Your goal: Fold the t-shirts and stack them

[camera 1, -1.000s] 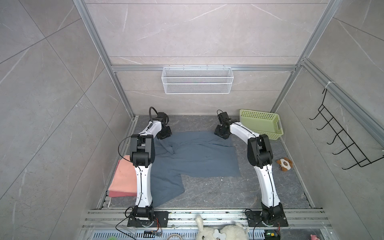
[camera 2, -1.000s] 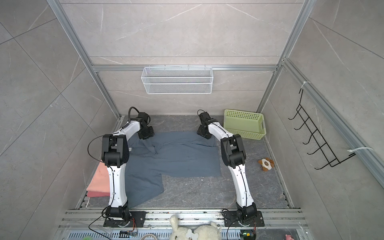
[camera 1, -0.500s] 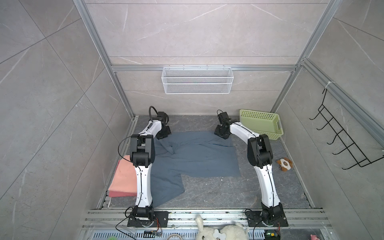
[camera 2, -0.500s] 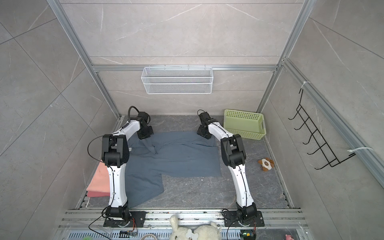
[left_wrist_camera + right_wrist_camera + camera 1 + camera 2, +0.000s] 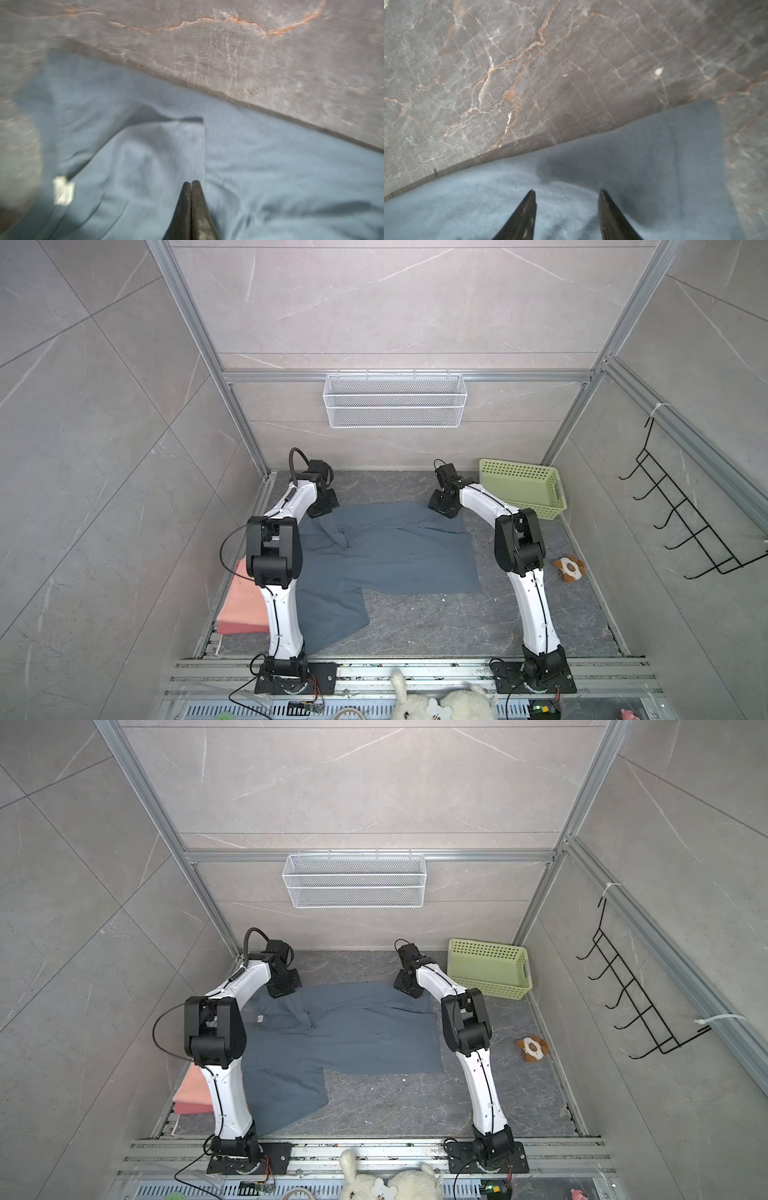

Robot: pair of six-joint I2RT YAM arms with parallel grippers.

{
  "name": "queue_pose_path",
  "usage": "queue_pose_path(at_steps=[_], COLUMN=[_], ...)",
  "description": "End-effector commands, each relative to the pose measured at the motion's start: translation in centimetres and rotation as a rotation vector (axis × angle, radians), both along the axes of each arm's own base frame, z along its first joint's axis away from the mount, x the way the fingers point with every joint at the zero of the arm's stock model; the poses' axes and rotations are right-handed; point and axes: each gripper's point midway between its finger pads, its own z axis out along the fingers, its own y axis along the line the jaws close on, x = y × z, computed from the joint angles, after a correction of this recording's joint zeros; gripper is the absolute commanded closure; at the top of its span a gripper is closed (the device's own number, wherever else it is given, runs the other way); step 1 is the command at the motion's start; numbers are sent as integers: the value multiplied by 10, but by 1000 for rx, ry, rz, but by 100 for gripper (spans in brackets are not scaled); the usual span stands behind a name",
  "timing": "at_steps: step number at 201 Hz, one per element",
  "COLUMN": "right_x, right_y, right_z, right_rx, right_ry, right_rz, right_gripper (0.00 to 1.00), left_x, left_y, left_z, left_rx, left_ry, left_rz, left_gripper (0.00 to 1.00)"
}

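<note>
The slate blue-grey t-shirt (image 5: 395, 556) (image 5: 361, 1040) lies spread on the marble table, creased near its far left corner, with one part trailing toward the front. My left gripper (image 5: 324, 510) (image 5: 191, 182) is at that far left corner, shut and empty above the shirt (image 5: 145, 158). My right gripper (image 5: 442, 508) (image 5: 566, 193) hovers open over the far right corner, cloth (image 5: 633, 162) showing between its fingers. Folded salmon-pink t-shirts (image 5: 243, 605) (image 5: 193, 1090) lie stacked at the left edge, partly hidden by the left arm.
A pale green basket (image 5: 521, 489) stands at the back right. A small brown-and-white plush toy (image 5: 569, 568) lies right of the right arm. A white wire basket (image 5: 395, 406) hangs on the back wall and a black hook rack (image 5: 685, 531) on the right wall.
My left gripper has closed and risen above the shirt's far left corner. The right arm has held still.
</note>
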Motion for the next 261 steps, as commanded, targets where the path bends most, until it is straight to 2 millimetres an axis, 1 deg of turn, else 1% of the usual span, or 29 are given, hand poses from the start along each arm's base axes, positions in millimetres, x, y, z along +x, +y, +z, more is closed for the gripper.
queue_pose_path(at_steps=[1,7,16,36,42,62,76,84,111,133,168,193,194,196,205,226,250,261], right_x=[0,1,2,5,6,7,6,6,4,4,2,1,1,0,1,1,2,2], right_y=[0,1,2,6,7,7,6,6,5,3,2,-2,-1,-1,-4,-7,-11,-13], right_z=[-7,-8,-9,-9,-8,-6,-6,-6,-7,-8,-10,-13,-12,-12,-12,-10,-9,-9], right_rx=[-7,-5,0,10,10,7,3,1,-6,-11,-17,-27,-27,-27,-31,-38,-43,-42], right_ry=[30,30,32,35,37,34,34,34,38,41,50,59,59,58,58,58,58,58], right_rz=[3,5,9,22,25,34,37,39,38,34,36,31,31,33,30,26,20,18], right_gripper=[50,50,49,49,49,49,49,49,49,50,49,49,50,49,49,50,49,49], left_x=[-21,-26,-28,-17,-12,7,21,28,42,46,42,40,39,38,36,34,35,36], left_y=[8,7,5,-5,-7,-11,-12,-13,-11,-7,-1,1,0,0,0,-1,-2,-2], left_z=[29,27,25,16,12,2,-7,-13,-32,-43,-58,-60,-67,-74,-80,-84,-84,-84], left_rx=[17,12,-5,-52,-57,-56,-48,-44,-18,9,51,80,83,85,92,108,118,118], left_ry=[-33,-25,-27,-30,-25,-24,-21,-13,21,45,83,93,110,123,140,157,152,153], left_rz=[11,12,8,-9,-13,-23,-34,-44,-42,-29,-20,-17,-19,-19,-18,-24,-23,-24], left_gripper=[100,100,100,100,92,74,65,63,63,63,63,65,65,65,66,68,71,75])
